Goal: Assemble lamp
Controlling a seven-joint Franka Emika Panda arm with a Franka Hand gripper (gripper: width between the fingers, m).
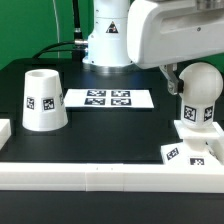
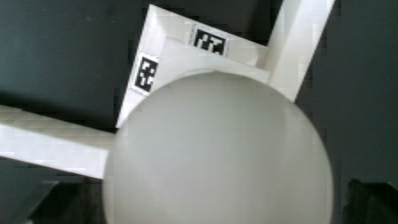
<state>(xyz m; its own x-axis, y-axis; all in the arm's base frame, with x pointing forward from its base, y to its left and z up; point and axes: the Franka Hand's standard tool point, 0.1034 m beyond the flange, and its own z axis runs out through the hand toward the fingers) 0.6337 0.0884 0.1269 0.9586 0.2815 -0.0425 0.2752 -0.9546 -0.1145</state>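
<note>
The round-topped bulb (image 1: 200, 95) stands upright on the low square base (image 1: 192, 147) at the exterior view's right. My gripper (image 1: 192, 84) comes down from above with its fingers on either side of the bulb, shut on it. In the wrist view the bulb (image 2: 222, 150) fills most of the frame between the dark fingers (image 2: 57, 205), and a tagged corner of the base (image 2: 178, 52) shows beyond it. The tapered shade (image 1: 44, 100) stands alone, mouth down, at the exterior view's left.
The marker board (image 1: 108, 99) lies flat between the shade and the bulb. A white rail (image 1: 100, 178) runs along the table's front edge, close to the base. It also shows in the wrist view (image 2: 45, 125). The robot's white body (image 1: 105, 40) stands behind.
</note>
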